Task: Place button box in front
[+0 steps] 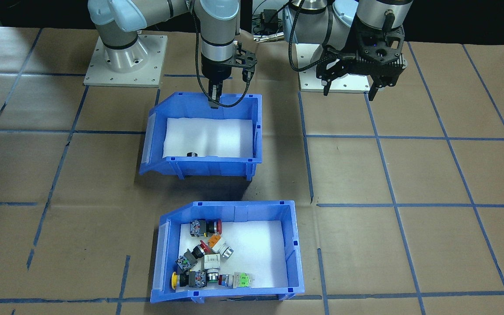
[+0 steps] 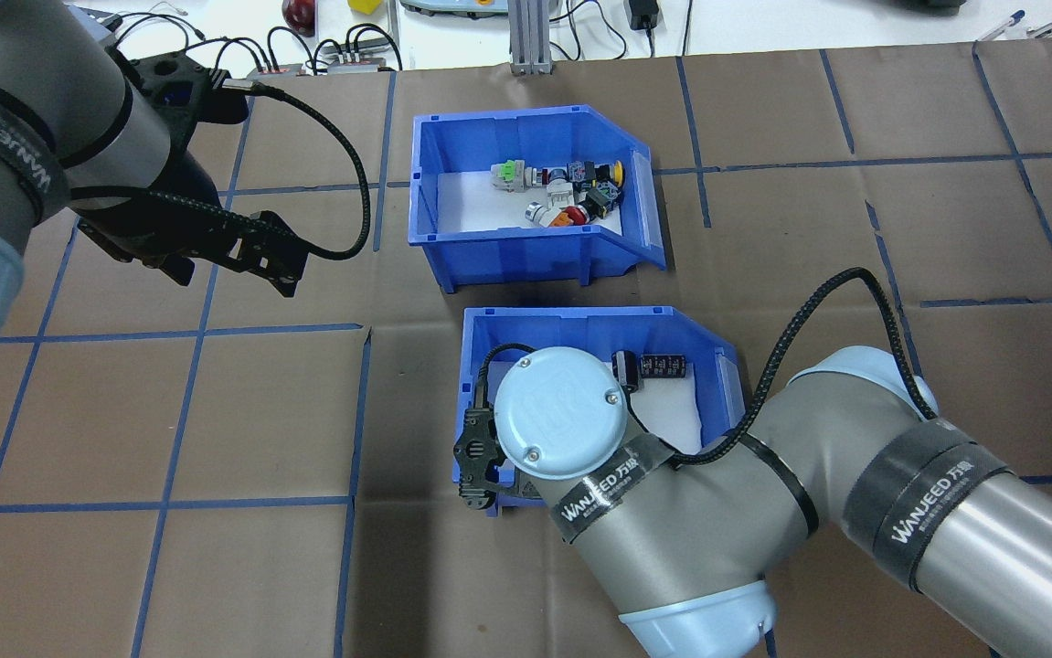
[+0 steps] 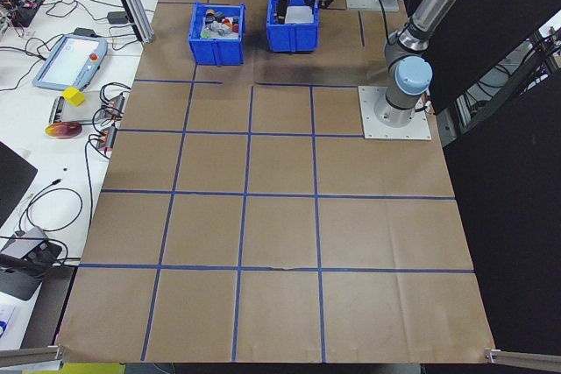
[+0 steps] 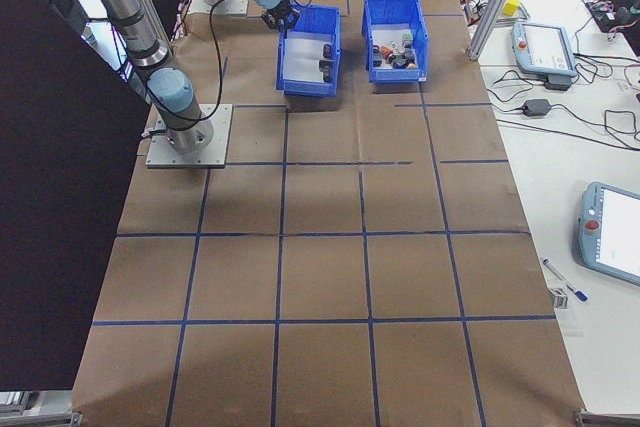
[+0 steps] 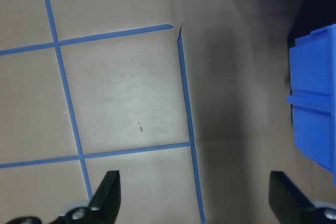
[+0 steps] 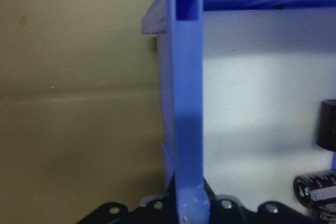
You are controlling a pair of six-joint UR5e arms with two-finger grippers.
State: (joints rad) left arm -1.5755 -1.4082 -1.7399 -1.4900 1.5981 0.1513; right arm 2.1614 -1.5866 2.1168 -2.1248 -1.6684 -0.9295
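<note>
The button box [image 1: 294, 245] is a blue bin with a white liner and several coloured push-buttons [image 1: 203, 258]. It stands on the side of the table far from the robot, and shows at the back in the overhead view [image 2: 526, 251]. Nearer the robot stands a like blue bin [image 1: 210, 166] holding dark cylinders [image 2: 653, 367]. My right gripper [image 1: 213, 99] is shut on that bin's rear wall [image 6: 186, 103], one finger on each side. My left gripper [image 1: 350, 87] hangs open and empty above bare table, off to the side of both bins [image 5: 197, 203].
Brown paper with blue tape grid lines [image 1: 378, 137] covers the table. The two arm bases [image 1: 125, 61] stand at the robot's edge. Cables, a teach pendant [image 3: 70, 59] and small items lie on a white bench beyond the button box.
</note>
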